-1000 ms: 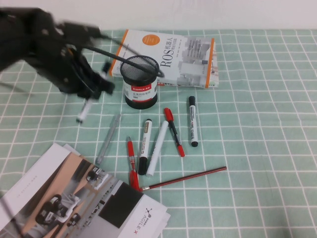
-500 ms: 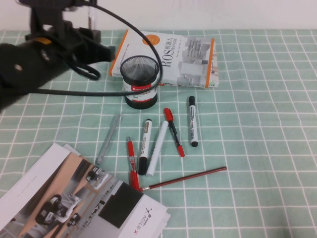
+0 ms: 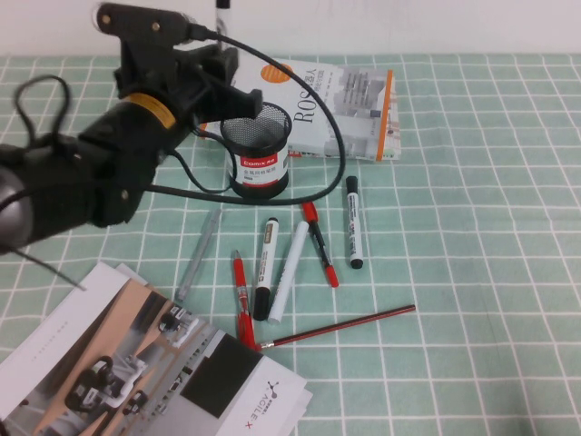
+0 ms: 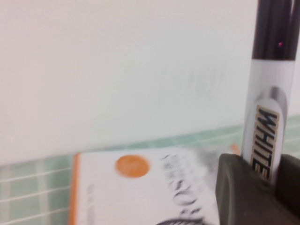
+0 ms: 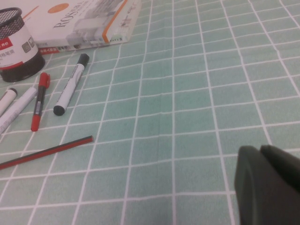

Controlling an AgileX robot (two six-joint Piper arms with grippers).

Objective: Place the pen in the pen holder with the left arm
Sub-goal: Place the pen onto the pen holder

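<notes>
Left wrist view: pen point(image 4: 264, 122) between left gripper point(image 4: 257, 187) fingers.

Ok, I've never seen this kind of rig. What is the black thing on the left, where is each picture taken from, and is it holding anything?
It is the left arm of a two-armed robot. The overhead picture looks down at a checked cloth. The left gripper, raised behind the pen holder, clamps the pen upright, cap up. The left wrist camera shows that pen close up between the fingers. The right wrist camera shows only the edge of the right gripper, parked low over bare cloth. Loose markers, a book, a pencil and a brochure lie around.
</notes>
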